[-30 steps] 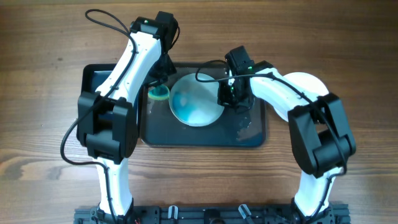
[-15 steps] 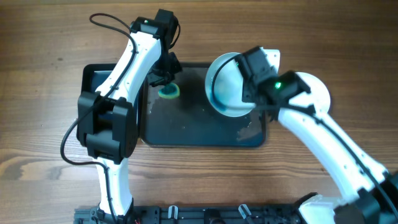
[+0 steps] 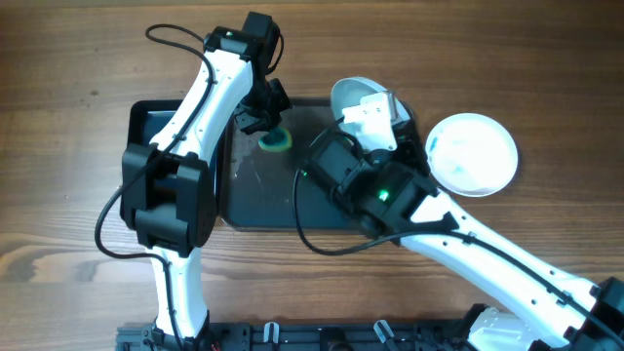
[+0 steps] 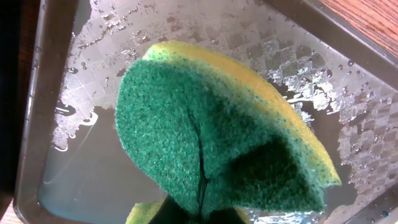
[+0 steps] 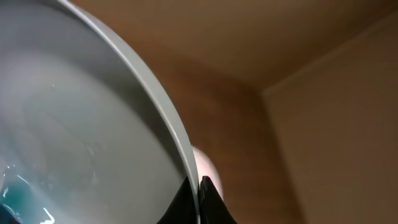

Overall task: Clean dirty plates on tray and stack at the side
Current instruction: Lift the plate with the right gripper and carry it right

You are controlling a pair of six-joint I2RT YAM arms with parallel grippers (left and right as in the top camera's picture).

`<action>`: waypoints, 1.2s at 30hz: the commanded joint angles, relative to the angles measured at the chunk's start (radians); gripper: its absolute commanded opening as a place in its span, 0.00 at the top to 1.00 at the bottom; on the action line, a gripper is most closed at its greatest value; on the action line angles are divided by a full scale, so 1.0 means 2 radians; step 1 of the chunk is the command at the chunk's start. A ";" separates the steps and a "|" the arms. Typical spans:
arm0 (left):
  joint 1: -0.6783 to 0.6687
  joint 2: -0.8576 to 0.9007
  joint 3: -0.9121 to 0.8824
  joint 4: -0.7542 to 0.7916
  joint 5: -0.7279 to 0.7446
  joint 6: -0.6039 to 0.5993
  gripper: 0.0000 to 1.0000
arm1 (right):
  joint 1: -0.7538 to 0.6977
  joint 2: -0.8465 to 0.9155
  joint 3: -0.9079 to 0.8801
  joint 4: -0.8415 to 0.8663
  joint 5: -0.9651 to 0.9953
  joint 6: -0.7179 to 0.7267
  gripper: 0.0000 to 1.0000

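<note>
The left gripper (image 3: 266,117) is clamped shut on a folded green-and-yellow sponge (image 4: 211,130), which sticks out past its fingers over the wet floor of the tray (image 4: 93,180). The right gripper (image 5: 198,200) is pinched on the thin rim of a plate (image 5: 68,124), fingers almost together; the plate rises tilted from the fingers, a teal smear (image 5: 15,193) low in its bowl; a second plate (image 3: 475,153) lies flat on the table (image 3: 68,58) to the right of those fingers, off the tray.

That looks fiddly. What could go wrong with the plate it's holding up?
The right gripper pinches the lifted plate only by its thin rim; if it is wet, it might slip and drop. Teal liquid sits inside, so it may drip onto the side plate or the table.
</note>
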 commanded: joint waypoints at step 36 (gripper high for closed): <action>0.001 -0.010 0.002 0.004 -0.016 0.006 0.96 | -0.553 0.007 0.001 0.032 -0.666 0.003 0.96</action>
